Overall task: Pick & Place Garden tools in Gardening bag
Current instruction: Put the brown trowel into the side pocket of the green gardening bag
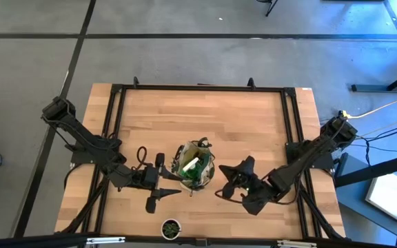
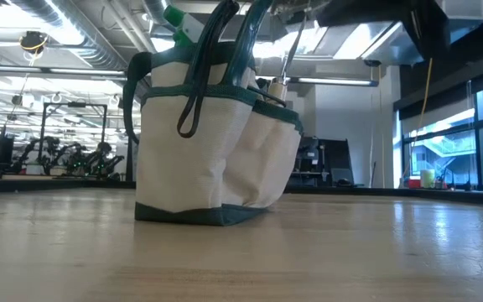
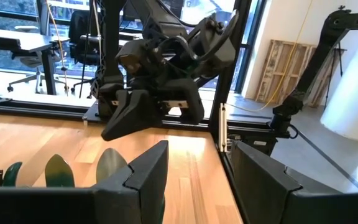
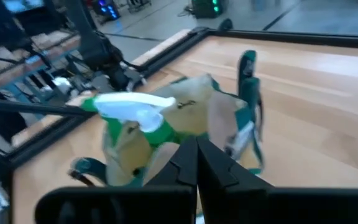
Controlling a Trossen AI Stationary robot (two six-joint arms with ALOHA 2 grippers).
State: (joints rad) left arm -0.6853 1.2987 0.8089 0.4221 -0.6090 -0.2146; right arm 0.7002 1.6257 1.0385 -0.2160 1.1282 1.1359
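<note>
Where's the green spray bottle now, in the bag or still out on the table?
In. The spray bottle sticks out of the gardening bag, white top above the mouth.

Both arms are held well above the near-middle of the table, left gripper sitting with fingers spread, right gripper pointing left toward it with fingers pinched fully together.

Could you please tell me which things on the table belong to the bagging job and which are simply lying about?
Job:
- bag, standing mid-table
- spray bottle, in the bag
- tool handle, upright in a side pocket

Lying about:
- pot with a plant, near the table's front edge
</note>
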